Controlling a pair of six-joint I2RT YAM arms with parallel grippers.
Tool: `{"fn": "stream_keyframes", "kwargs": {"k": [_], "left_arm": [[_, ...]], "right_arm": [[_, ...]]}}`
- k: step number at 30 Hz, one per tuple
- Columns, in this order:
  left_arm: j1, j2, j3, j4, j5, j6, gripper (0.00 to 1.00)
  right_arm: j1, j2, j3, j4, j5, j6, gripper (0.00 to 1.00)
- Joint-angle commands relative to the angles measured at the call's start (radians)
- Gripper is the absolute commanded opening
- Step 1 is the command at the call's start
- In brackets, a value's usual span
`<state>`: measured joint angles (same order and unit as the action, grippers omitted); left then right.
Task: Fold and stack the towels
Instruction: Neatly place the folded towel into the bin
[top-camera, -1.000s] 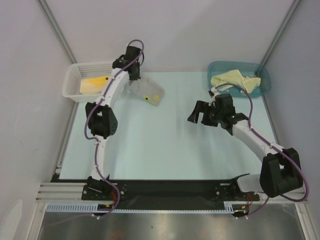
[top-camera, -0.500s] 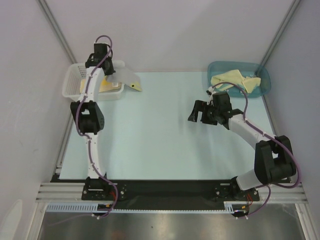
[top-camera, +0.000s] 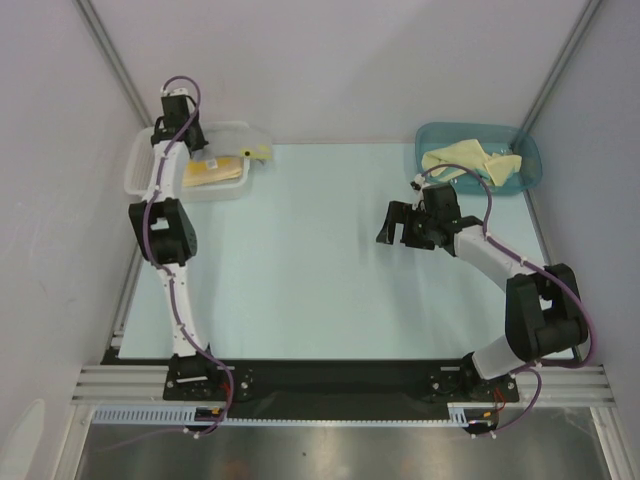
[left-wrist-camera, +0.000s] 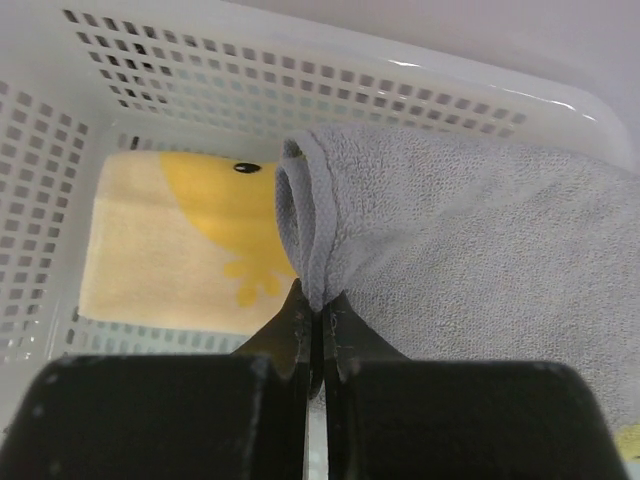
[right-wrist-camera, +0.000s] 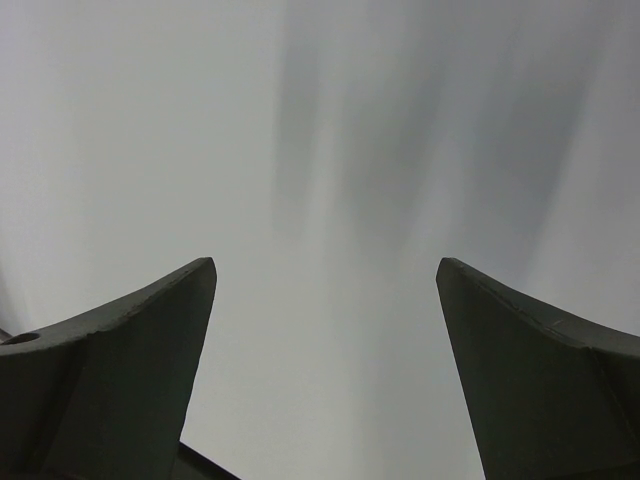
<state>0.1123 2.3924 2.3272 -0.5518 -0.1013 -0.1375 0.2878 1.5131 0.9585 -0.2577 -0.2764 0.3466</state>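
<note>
While your left arm reaches over the white mesh basket (top-camera: 138, 175) at ten o'clock on the table (top-camera: 320, 280), the main risk is the basket itself. It looks light, and a low or dragging hand could shove it or tip it.

Next comes the grey towel (left-wrist-camera: 470, 250). It trails toward three o'clock across the basket's rim, so letting go now would probably leave part of it hanging outside rather than flat on the yellow towel (left-wrist-camera: 160, 250) already lying there. Its fold could also spring open.

The left gripper (left-wrist-camera: 318, 318) is clenched on just the rolled edge of that towel, close to the fingertips — a thin hold that a quick swing might shake loose.

The right gripper (top-camera: 398, 222) stands released and holds nothing. It hovers at about three o'clock, near the teal bin (top-camera: 532, 165), where the crumpled yellow towels (top-camera: 465, 158) wait.

A second ago the left arm held the grey towel over bare table just right of the basket — now it has swung left over it. The right arm has barely shifted.
</note>
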Motion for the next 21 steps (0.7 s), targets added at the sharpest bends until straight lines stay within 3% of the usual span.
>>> {"fn": "stream_keyframes", "kwargs": {"k": [1,11,21], "left_arm": [[0.046,0.019,0.012,0.09,0.0,0.024,0.0],[0.098,0.076,0.009,0.141,0.069,0.121,0.0],[0.168,0.119,0.014,0.104,0.149,0.107,0.0]], "right_arm": [[-0.004,0.01,0.043,0.008,0.016,-0.02,1.0],[-0.006,0.065,0.06,0.015,0.013,-0.026,1.0],[-0.004,0.127,0.082,0.018,0.011,-0.027,1.0]]}}
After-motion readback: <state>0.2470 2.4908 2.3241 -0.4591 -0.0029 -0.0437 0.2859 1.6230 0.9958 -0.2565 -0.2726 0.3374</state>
